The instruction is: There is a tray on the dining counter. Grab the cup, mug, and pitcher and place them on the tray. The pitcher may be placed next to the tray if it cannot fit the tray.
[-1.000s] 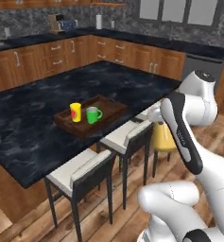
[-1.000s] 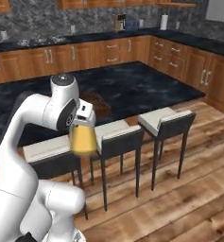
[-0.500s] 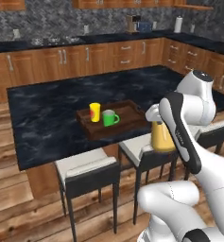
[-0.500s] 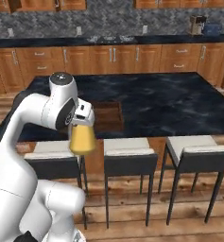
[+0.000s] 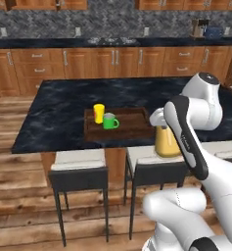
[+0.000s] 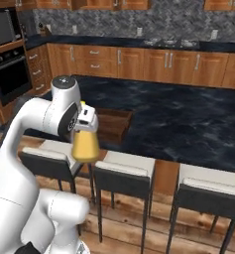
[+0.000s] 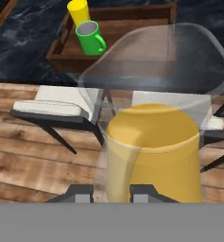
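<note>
Pitcher (image 7: 153, 151) sits clamped between the fingers (image 7: 78, 193) (above the stools).

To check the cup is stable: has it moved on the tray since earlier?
No. The cup stands left of the mug on the tray, as earlier.

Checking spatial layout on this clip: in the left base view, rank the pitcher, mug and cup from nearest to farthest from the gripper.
1. Pitcher: held in the gripper, hanging over the stools.
2. Mug: on the tray, toward its left end.
3. Cup: on the tray, just beyond the mug, farther left.
</note>
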